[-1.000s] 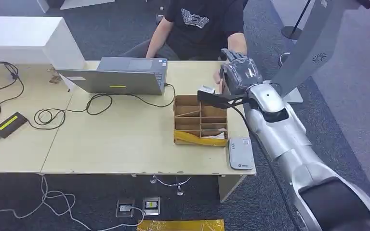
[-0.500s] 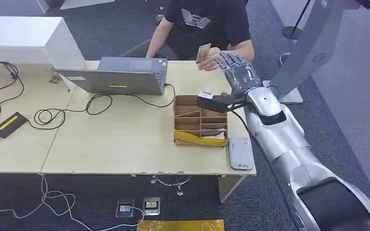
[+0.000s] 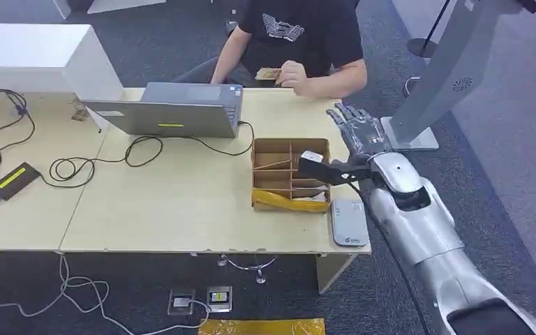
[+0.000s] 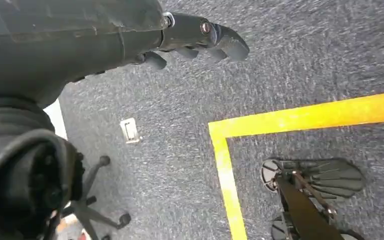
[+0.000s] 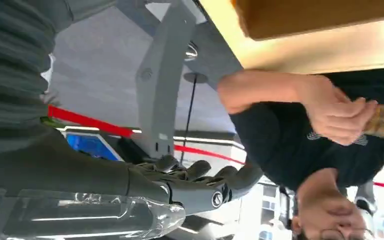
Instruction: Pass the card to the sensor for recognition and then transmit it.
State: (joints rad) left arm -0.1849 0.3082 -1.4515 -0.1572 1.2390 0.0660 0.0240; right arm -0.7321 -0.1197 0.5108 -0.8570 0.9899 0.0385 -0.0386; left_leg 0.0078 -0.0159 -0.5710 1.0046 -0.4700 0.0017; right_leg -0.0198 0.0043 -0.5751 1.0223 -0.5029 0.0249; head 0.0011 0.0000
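You can treat the handover as done, by the look of it: the card now sits in the person's hand at the far edge of the desk, at about twelve o'clock from the cardboard organiser, and your right hand holds nothing. Whether the card was read at the sensor you cannot confirm from these views; the grey reader lies flat on the near right corner of the desk, at about five o'clock from the organiser, with nothing on it. My judgement is that only bringing the arm away is left, unless another card is to come. The right hand hangs over the desk's right end, at about two o'clock from the organiser and well apart from the person's hand, its fingers spread wide and touching nothing; the right wrist view agrees, with the fingers loosely apart and bare. Your left hand hangs by the robot's side above the carpet, fingers slightly curled yet apart, with nothing in them
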